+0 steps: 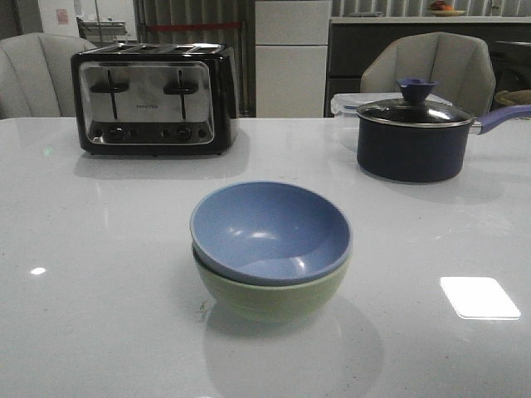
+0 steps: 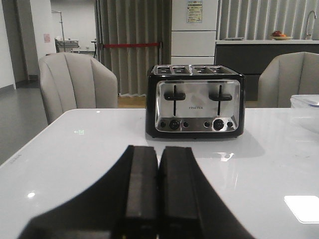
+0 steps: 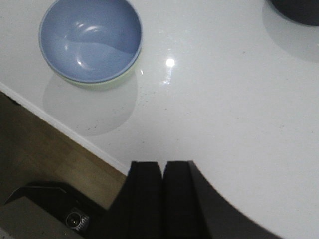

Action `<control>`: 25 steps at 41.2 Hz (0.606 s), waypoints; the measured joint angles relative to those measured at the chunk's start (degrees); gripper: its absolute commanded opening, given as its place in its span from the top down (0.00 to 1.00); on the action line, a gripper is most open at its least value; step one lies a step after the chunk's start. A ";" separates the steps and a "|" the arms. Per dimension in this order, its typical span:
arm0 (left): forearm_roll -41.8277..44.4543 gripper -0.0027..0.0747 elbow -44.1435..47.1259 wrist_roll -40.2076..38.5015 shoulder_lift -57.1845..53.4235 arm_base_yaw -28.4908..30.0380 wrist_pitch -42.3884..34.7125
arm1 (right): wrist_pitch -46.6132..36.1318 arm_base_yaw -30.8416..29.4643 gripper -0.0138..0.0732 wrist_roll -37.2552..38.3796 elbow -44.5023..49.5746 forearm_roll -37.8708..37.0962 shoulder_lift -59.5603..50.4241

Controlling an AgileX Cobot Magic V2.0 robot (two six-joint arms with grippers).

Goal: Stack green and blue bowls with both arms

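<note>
White tabletop [image 1: 99, 249] | blue bowl [image 1: 270, 230] nested in green bowl [image 1: 274, 297], mid-tabletop, before toaster [image 1: 153, 98] | left end effector [image 2: 158, 199] closed, empty | right end effector [image 3: 162, 199] closed, empty | stack looks done: you need only stay clear | front view shows neither arm; right wrist shows tabletop edge.

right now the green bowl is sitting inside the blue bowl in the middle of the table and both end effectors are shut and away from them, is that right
Not quite: the order is reversed. The front view shows the blue bowl nested inside the green bowl, with green underneath. The rest holds: the stack sits mid-table, and the wrist views show the left end effector and the right end effector shut and away from the bowls.
</note>
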 measured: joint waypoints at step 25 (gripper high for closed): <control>0.00 0.85 0.00 0.00 0.00 0.00 0.00 | -40.94 -24.83 0.81 0.00 39.24 -0.11 -35.91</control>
